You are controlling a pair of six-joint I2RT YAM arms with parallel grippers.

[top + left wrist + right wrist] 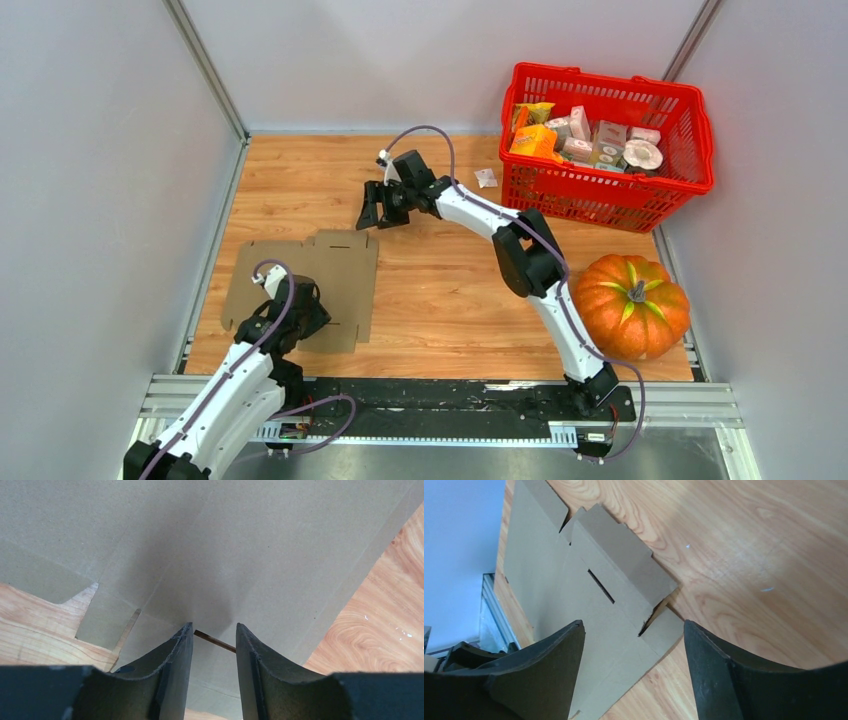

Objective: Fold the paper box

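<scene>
**Inspector A:** Left side?
**Inspector B:** Left gripper [214,630] part-open, empty, low over the paper box [300,280], which lies flat on the table [450,300], left. Likely light and bendy; grip an outer edge.
**Inspector A:** Right?
**Inspector B:** Right gripper [633,624] wide open, empty, above the far corner.

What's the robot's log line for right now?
paper box: flat, unfolded | left tool: open, over it | right tool: open, by far edge

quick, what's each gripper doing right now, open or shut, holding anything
Left gripper: open, empty, over the flat brown die-cut cardboard sheet.
Right gripper: open, empty, near the sheet's far corner.
</scene>
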